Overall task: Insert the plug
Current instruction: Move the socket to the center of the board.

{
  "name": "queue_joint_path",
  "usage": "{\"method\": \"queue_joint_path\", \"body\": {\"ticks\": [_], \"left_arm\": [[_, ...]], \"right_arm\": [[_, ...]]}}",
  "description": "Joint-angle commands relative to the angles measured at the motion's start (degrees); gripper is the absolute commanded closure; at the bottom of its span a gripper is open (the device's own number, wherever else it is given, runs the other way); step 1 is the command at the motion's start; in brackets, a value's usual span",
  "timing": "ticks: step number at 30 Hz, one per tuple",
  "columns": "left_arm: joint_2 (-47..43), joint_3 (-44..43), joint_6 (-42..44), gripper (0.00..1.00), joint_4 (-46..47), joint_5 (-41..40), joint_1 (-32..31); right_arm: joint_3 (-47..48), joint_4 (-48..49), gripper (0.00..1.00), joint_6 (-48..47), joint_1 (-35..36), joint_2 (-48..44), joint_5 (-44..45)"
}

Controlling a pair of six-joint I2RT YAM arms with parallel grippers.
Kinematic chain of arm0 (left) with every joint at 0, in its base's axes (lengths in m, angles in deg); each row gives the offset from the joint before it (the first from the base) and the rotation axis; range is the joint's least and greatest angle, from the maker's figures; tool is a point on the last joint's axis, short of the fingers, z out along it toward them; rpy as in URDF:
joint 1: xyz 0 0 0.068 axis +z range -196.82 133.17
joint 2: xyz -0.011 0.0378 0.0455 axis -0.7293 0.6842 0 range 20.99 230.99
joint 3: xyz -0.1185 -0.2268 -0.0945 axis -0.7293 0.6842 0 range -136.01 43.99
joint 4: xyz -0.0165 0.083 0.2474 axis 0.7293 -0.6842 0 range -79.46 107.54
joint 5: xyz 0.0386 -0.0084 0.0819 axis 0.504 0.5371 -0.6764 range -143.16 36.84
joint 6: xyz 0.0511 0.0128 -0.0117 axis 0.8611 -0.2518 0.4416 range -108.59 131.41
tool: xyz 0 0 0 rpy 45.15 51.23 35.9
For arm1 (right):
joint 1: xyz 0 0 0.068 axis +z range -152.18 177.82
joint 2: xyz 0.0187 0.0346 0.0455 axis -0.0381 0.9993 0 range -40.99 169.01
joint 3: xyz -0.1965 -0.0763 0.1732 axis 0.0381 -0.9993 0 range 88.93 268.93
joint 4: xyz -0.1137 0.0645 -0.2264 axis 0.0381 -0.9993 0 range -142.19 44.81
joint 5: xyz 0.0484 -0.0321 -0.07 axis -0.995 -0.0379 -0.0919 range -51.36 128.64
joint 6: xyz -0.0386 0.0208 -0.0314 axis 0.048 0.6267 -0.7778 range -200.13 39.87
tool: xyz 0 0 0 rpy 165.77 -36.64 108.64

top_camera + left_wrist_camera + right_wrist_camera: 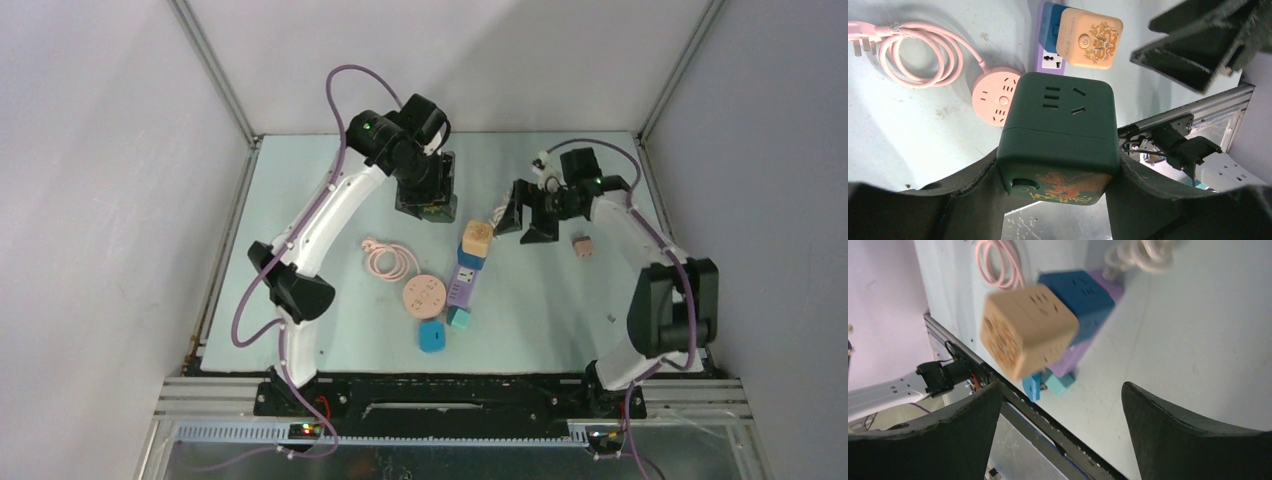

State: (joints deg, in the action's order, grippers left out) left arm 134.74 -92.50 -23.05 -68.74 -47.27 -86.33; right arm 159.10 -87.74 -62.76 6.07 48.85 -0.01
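Pinching the green cube adapter [1058, 125] by two opposite sides, the left claw [1058, 162] is at the far middle of the bench [560, 300], just left of the purple power strip [463, 285]. The adapter's socket face points at the wrist camera; its pins are hidden. It is near-cubic, with no clear long axis. The right claw [1060, 387] is spread wide and empty, near the tan cube [1028, 330] on the strip.

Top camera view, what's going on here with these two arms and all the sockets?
The left gripper is clamped on a dark green cube adapter, held up off the table at the far side. The right gripper is open and empty, close to a tan cube adapter that sits at the far end of the purple power strip. The green cube is not plugged into anything yet.
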Motion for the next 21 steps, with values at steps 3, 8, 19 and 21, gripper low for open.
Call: {"method": "queue_joint_path", "body": {"ticks": [3,8,19,21], "left_arm": [[-5.8,-1.1,2.4,1.0,2.1,-1.4,0.1],[-6.3,0.2,2.8,1.0,1.7,-1.3,0.1],[-5.4,0.4,3.5,1.0,2.1,0.2,-0.7],[-4.9,0.5,3.8,1.0,2.0,-0.1,-1.4]], "right_arm": [[12.3,4.3,0.12,0.6,3.8,10.8,-7.3],[18.3,-2.0,0.33,-2.8,7.5,17.4,-10.9],[15.8,-4.9,0.43,-3.0,12.8,14.8,-16.1],[16.2,-4.9,0.4,-2.2,11.8,14.2,-14.7]]}}
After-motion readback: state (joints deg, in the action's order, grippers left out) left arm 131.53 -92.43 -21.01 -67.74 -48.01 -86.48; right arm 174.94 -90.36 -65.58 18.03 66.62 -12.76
